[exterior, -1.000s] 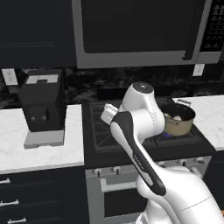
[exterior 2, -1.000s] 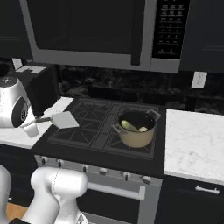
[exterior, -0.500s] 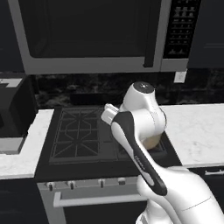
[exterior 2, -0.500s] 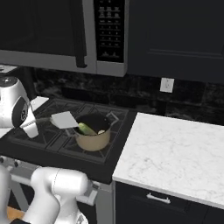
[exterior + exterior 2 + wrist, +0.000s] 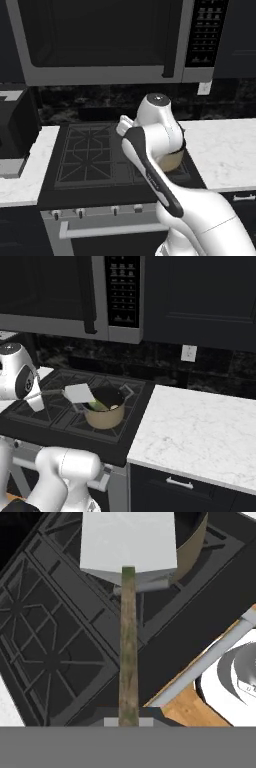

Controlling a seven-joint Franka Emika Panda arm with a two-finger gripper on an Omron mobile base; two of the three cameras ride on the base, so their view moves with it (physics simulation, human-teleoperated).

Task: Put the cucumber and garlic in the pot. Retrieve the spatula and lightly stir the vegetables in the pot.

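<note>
Holding the spatula (image 5: 67,393) by the near end of its handle, the gripper (image 5: 36,401) is clamped shut on it at the left of the right base view, just beside the arm's white wrist. The handle runs as one straight line away from the gripper toward the pot (image 5: 106,410), and the flat pale blade at its far end hangs over the pot's near-left rim, above it rather than inside. In the hand view the same thing reads plainly: the wooden handle climbs straight up the picture from the gripper (image 5: 129,722) to the white blade of the spatula (image 5: 128,542), with the cream wall of the pot (image 5: 192,547) just beyond and to the right of the blade. So the pot lies ahead along the spatula's own long axis, slightly off to one side and lower; my judgement is that the coming move calls for a short reach forward and a dip of the blade into the pot. The pot stands on the front right burner of the stove (image 5: 45,413). Inside it lie one cucumber (image 5: 98,404), yellow-green and slanted, and one garlic (image 5: 114,407), a small pale lump just beside it. Counted: one spatula, one pot, one cucumber, one garlic, one arm. A white marble surface (image 5: 200,431) adjoins the stove on the right.
</note>
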